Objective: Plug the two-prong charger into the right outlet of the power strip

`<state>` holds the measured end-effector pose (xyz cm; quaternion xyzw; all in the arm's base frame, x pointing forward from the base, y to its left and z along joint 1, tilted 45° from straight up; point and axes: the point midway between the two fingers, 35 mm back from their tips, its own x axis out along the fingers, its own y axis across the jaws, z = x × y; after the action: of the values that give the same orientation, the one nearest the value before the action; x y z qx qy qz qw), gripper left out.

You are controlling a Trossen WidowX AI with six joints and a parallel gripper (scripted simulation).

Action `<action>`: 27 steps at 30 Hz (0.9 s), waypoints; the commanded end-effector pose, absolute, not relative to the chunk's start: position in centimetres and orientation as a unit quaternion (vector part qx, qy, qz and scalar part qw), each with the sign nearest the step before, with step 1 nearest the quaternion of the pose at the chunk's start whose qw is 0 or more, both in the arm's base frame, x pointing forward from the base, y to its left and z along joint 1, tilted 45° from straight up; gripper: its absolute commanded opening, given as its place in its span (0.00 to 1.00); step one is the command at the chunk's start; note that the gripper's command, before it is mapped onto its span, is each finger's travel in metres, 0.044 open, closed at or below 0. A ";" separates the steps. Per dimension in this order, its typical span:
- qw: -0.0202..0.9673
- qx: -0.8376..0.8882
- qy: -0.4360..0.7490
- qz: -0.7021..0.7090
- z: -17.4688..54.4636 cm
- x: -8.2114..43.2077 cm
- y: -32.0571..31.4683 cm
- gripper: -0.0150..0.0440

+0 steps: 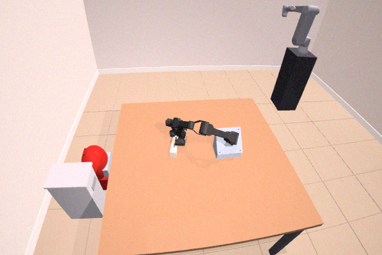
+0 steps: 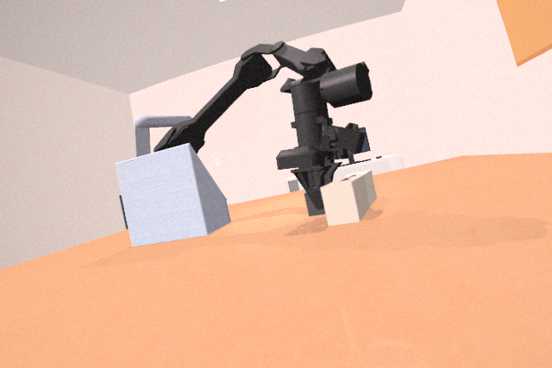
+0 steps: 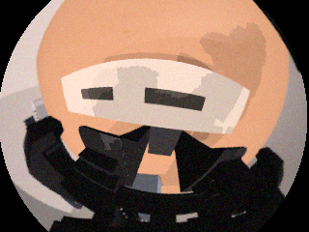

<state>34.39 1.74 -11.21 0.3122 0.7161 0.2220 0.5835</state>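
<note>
The cream power strip (image 1: 173, 152) (image 2: 339, 206) (image 3: 129, 99) lies on the table. Its top has two dark recesses in the wrist view, a smaller left one (image 3: 98, 94) and a wider right one (image 3: 175, 100). My gripper (image 2: 317, 204) (image 3: 162, 127) points down close beside the strip's long side, low over the table. It is shut on the dark grey charger (image 2: 310, 209) (image 3: 162, 144), a small block between the fingertips, beside the strip and not over its top. The prongs cannot be made out. In the top view the arm hides the fingertips and charger.
The arm's pale blue base block (image 1: 228, 150) (image 2: 162, 203) stands on the table (image 1: 197, 202) to the right in the top view. A white cabinet (image 1: 70, 175) and a red round object (image 1: 95, 157) stand beyond the table's left edge. Another grey arm (image 1: 302, 27) stands on a black pedestal (image 1: 293, 82).
</note>
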 end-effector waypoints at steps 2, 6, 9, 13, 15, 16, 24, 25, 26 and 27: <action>0.585 0.312 0.715 0.222 -11.2 34.4 1.7 0.65; 0.585 0.312 0.715 0.222 -11.2 34.4 1.7 0.83; 0.585 0.312 0.715 0.222 -11.2 34.4 1.7 0.97; 0.585 0.311 0.715 0.222 -11.2 34.4 1.7 1.00; 0.586 0.311 0.715 0.222 -11.2 34.4 1.7 1.00; 0.586 0.311 0.715 0.222 -11.2 34.3 1.7 1.00; 0.588 0.310 0.713 0.223 -11.2 34.1 1.7 1.00; 0.588 0.310 0.713 0.223 -11.2 34.1 1.7 1.00; 0.588 0.310 0.713 0.223 -11.2 34.1 1.8 1.00; 0.588 0.310 0.713 0.223 -11.2 34.1 1.8 1.00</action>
<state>34.39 1.68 -11.10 0.3099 0.7118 0.2225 0.5897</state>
